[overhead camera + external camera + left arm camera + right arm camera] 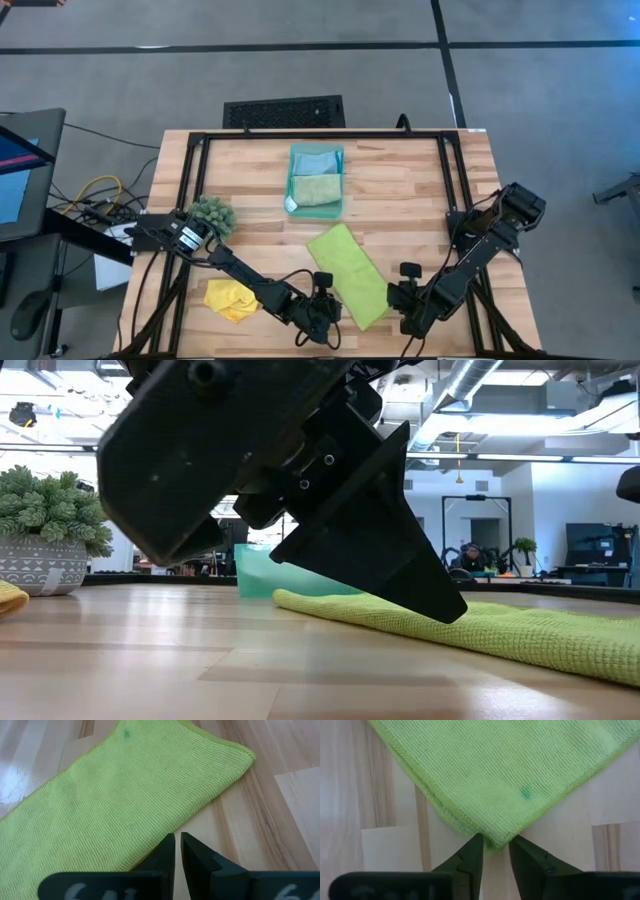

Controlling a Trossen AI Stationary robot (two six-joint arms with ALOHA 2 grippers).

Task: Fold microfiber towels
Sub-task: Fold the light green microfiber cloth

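Observation:
A lime green microfiber towel (347,277), folded into a long strip, lies flat and slantwise on the wooden table. My left gripper (177,840) is shut, with its tips at the strip's long edge (150,851); in the high view it stands at the strip's left (328,306). My right gripper (496,842) is open, one finger on each side of the strip's right corner (496,832), near the table's front edge (396,315). A crumpled yellow towel (230,299) lies at the near left. Folded light blue (315,160) and sage green (316,190) towels lie in the teal tray (292,205). My left gripper's shut fingertips (169,842) stand at the lime towel's long edge, slanting down from the table's left; whether they touch the cloth I cannot tell. My right gripper points down over the right corner, which lies flat on the table between its fingertips (475,847); whether they touch it I cannot tell.
A dark green fuzzy plant in a pot (212,213) stands at the left, seen also in the low view (45,530). A black frame (320,133) runs along the table's far and side edges. Bare wood lies right of the lime towel.

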